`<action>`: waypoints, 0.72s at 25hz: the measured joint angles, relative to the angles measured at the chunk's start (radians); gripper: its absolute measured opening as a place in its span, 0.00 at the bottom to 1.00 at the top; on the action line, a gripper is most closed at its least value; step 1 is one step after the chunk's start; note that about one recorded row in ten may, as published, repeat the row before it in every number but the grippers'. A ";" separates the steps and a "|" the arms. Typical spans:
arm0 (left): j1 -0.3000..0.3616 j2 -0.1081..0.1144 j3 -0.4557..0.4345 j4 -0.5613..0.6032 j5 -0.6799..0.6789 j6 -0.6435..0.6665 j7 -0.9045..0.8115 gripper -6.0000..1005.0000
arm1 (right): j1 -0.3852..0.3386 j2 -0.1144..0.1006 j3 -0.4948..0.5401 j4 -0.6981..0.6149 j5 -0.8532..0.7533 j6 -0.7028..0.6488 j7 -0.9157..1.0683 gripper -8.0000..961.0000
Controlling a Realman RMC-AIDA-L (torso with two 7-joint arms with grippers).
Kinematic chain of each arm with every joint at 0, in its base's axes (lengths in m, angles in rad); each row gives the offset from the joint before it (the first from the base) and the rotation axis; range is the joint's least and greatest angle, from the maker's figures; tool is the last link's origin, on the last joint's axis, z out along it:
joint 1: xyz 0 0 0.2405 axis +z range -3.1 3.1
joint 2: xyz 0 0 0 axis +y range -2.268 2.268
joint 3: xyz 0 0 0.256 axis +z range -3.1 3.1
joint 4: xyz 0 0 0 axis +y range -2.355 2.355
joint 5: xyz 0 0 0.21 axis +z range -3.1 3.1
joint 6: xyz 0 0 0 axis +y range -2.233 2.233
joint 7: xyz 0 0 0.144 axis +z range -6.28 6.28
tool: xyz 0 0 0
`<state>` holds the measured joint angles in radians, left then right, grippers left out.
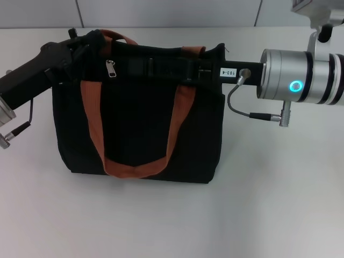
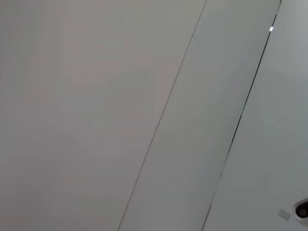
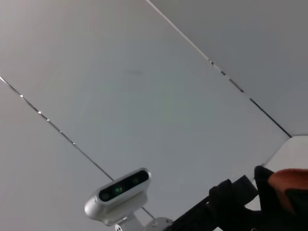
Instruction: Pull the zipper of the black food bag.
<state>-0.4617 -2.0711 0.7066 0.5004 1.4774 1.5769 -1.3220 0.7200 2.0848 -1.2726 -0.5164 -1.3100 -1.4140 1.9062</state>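
Large boxy black fabric food bag upright on white desk — small silver zipper pull beside left tool; right tool at middle of bag's top. Finger state of both: cannot tell.

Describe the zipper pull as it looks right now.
The zipper is a small silver metal pull with an oblong tab, hanging down against the black fabric near the top edge of the bag, toward the bag's left end. It sits just inside the left orange strap. The left gripper is at the bag's top left corner, close by but not on the tab. Only the head view shows it.
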 joint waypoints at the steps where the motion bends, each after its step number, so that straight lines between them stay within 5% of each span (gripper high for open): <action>1: -0.001 0.000 0.000 0.003 0.000 0.000 0.000 0.03 | 0.000 0.000 0.000 0.000 0.000 0.000 0.000 0.74; 18: -0.001 0.004 0.001 0.029 0.002 -0.001 -0.001 0.03 | 0.024 -0.001 -0.030 -0.025 -0.004 0.020 -0.024 0.74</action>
<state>-0.4625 -2.0674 0.7072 0.5293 1.4792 1.5757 -1.3233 0.7444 2.0836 -1.3021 -0.5417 -1.3144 -1.3939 1.8819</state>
